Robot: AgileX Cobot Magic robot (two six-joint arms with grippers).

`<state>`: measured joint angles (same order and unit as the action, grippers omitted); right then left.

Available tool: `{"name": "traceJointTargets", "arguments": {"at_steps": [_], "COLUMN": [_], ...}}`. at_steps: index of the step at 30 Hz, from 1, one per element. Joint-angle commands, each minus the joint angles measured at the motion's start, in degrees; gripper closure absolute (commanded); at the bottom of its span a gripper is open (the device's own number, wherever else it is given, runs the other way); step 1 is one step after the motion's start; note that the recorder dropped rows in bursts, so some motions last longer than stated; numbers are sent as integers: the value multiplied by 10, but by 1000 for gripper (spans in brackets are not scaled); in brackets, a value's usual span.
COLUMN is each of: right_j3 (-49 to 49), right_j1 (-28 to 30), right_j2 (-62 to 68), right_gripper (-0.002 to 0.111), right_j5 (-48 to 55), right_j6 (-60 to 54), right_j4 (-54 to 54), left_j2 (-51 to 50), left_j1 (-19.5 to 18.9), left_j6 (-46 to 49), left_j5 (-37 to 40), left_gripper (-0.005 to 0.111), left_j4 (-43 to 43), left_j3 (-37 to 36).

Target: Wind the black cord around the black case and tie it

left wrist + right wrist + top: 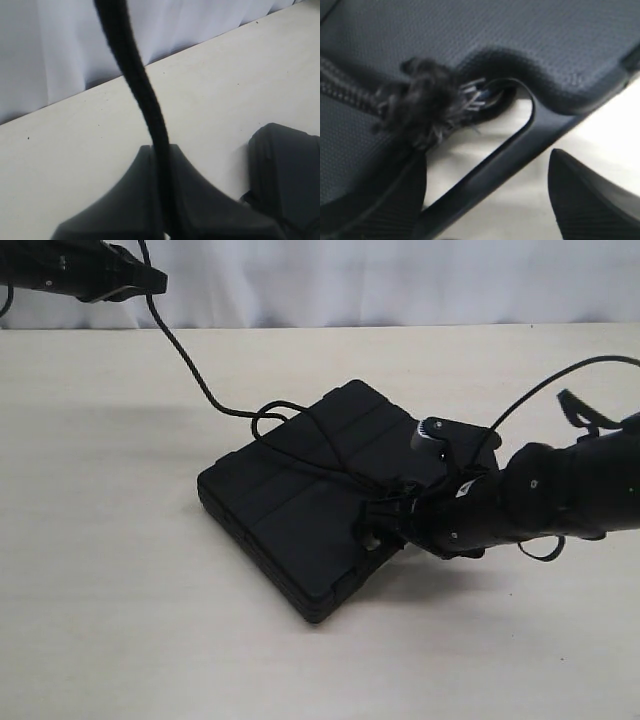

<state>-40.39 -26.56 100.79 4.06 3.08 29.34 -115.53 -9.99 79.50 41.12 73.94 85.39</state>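
Note:
The black case (pixel 290 505) lies flat mid-table, its handle end toward my right arm. The black cord (pixel 185 365) runs from my left gripper (pixel 150 280), raised at the far left, down onto the case, where it loops and crosses the lid. In the left wrist view that gripper (pixel 162 155) is shut on the cord (pixel 142 90). My right gripper (pixel 388 525) is at the handle slot. Its fingers (pixel 590 195) stand open, straddling the case's handle bar (pixel 495 160) without pinching it. The cord's frayed knot (pixel 425 107) sits at the slot just beyond.
The table (pixel 100 590) is pale beige, with a white curtain (pixel 400 280) along its far edge. A dark shape (pixel 287 175) shows beside the left fingers in the left wrist view.

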Motion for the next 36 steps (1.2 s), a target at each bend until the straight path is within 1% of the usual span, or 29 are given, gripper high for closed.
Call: {"name": "traceJointTargets", "arguments": {"at_steps": [1, 4, 5, 6, 8, 11, 14, 18, 20, 22, 26, 28, 31, 33, 36], "right_j3": [1, 1, 1, 1, 1, 0, 0, -4, -8, -10, -16, -16, -19, -26, -39], "right_j1": [-15, -15, -15, -15, -12, -5, 20, 61, 82, 97, 114, 114, 119, 127, 138], "right_j2": [26, 41, 45, 48, 51, 51, 50, 50, 49, 46, 33, 28, 26, 26, 26], "right_gripper": [44, 44, 44, 48, 58, 82, 102, 104, 104, 104, 104, 104, 104, 104, 104], "right_j5": [-41, -44, -45, -47, -50, -52, -52, -31, -24, -23, -28, -45, -68, -67, -65], "right_j6": [0, 0, 0, -3, -9, -9, -18, -24, -23, -24, -31, -47, -48, -47, -47], "right_j4": [2, 2, 2, 2, 2, -1, -5, -4, -4, -4, -4, -4, 5, 8, 15], "left_j2": [6, 6, 6, 6, 6, 6, 6, 6, 6, 6, 4, 1, -3, -5, -11], "left_j1": [0, 0, 0, 0, 0, 0, -1, -8, -20, -32, -57, -70, -87, -100, -112], "left_j6": [-4, -4, -4, -4, -4, -4, -4, -5, -8, -35, -102, -126, -136, -165, -207], "left_j5": [3, 3, 3, 3, 3, 3, 0, -12, -17, -38, -77, -83, -86, -86, -83], "left_gripper": [107, 107, 107, 107, 107, 107, 107, 107, 107, 107, 107, 107, 107, 107, 107], "left_j4": [0, 0, 0, 0, 0, 0, 0, 0, -4, -25, -121, -149, -186, -209, -266], "left_j3": [-1, -1, -1, -1, -1, -1, -1, -1, -1, -1, -1, -1, -1, -1, -1]}}
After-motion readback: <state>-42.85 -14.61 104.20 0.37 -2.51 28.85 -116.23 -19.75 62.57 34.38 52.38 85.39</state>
